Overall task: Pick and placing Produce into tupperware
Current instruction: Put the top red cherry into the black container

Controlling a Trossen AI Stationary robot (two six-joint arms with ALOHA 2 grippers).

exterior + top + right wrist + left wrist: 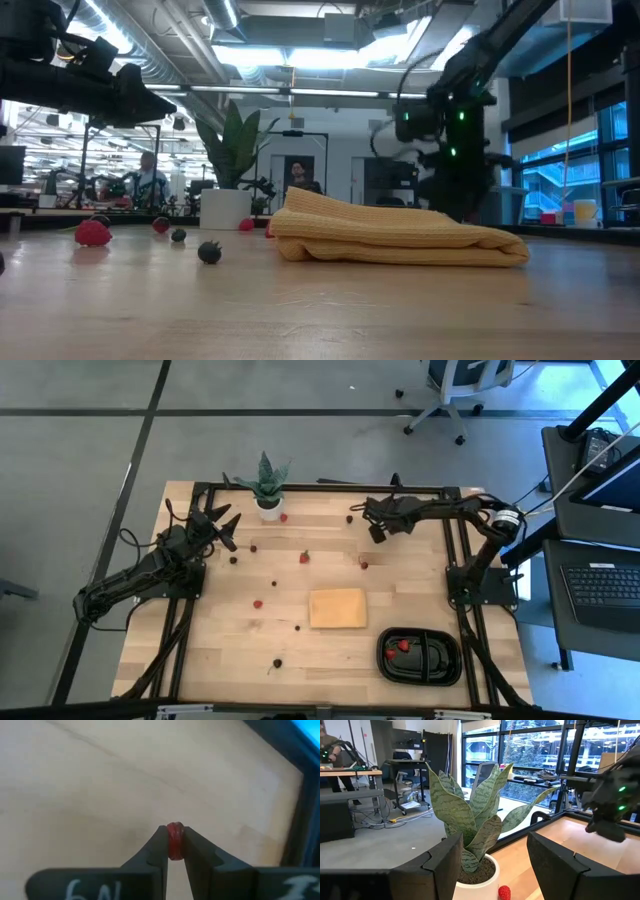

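The right pincer (175, 851) has its two dark fingers closed tight on a small bright red berry-like piece of produce (175, 840), which sits pinched between the fingertips above the pale wooden counter (230, 660). From above, this right pincer (368, 520) hangs over the far side of the counter, well away from the shallow black plastic two-compartment tray (419, 657) and on the far side of the flat tan square pad (338, 608) from it. The tray stands just beside the pad, at the near right corner of the counter, and already holds red pieces (402, 645) in one compartment.

The left pincer (222, 525) waits near the potted green spiky plant in its white pot (267, 488), its fingers spread wide with nothing between them; its wrist view looks straight at the plant (470, 815) with one red piece (504, 892) lying beside the pot.

Other loose pieces lie scattered on the counter between the plant and the pad: a red one (304, 557), another red one (258, 603), and a dark purple-black one (277, 662) nearer the front edge.
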